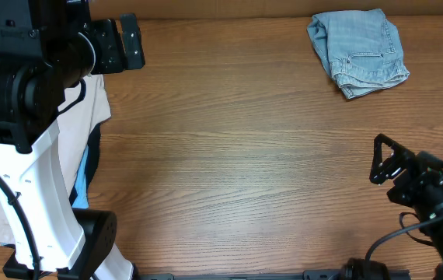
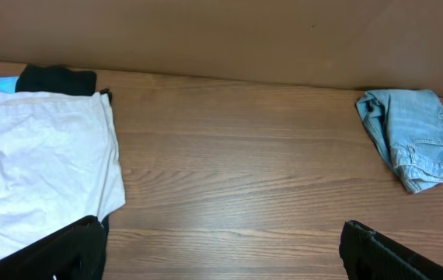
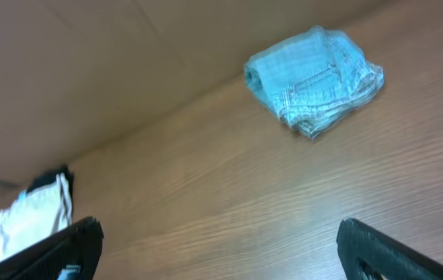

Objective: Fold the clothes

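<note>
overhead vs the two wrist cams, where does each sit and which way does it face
overhead: fixed above the table, looking straight down; denim shorts top right, white clothes pile left, left arm and right arm at the edges.
left wrist: on the left arm, facing across the table to the brown back panel; left end effector, open, frames the bottom.
right wrist: on the right arm, tilted, facing the same panel; right end effector, open, at the bottom.
shared: both wrist views show the shorts and white pile.
</note>
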Controlling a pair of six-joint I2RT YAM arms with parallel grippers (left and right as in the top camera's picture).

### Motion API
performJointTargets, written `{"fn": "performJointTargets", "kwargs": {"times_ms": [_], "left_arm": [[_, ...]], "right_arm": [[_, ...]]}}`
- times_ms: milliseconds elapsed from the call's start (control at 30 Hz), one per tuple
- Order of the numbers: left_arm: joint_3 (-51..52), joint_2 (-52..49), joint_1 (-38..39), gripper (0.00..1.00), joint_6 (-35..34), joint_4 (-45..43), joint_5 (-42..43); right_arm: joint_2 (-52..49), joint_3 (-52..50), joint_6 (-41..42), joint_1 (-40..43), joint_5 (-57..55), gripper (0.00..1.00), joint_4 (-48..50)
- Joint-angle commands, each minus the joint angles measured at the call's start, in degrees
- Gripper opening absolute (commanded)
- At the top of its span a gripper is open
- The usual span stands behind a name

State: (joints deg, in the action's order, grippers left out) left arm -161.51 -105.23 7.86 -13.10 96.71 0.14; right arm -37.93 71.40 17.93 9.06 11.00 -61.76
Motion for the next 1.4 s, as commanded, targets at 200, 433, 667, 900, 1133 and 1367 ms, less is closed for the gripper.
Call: {"fn": "performJointTargets", "kwargs": {"times_ms": [200, 433, 667, 900, 1133, 1367], "left_arm": [[0.37, -0.46, 0.0, 1.0, 1.33, 0.09, -0.76], [0.37, -0.46, 0.0, 1.0, 1.33, 0.09, -0.76], [0.37, -0.46, 0.0, 1.0, 1.33, 0.09, -0.76], [0.37, -0.46, 0.0, 1.0, 1.33, 0.09, -0.76], [0.37, -0.46, 0.0, 1.0, 1.33, 0.09, -0.76], [0.37, -0.46, 0.0, 1.0, 1.33, 0.09, -0.76]], "right_arm": [[14.71, -27.96, -1.09, -4.79, -5.81, 1.0, 25.77], [25.0, -49.66, -1.68, -8.28, -6.95, 1.0, 47.71], [33.97, -65.16, -1.64, -9.75, -6.91, 1.0, 58.34], [37.79, -70.97, -1.46, -9.75, -7.15, 1.0, 57.46], [37.79, -70.93, -1.49, -9.75, -7.1, 1.0, 57.44], [37.77, -70.93, -1.49, -9.75, -7.1, 1.0, 57.4]]}}
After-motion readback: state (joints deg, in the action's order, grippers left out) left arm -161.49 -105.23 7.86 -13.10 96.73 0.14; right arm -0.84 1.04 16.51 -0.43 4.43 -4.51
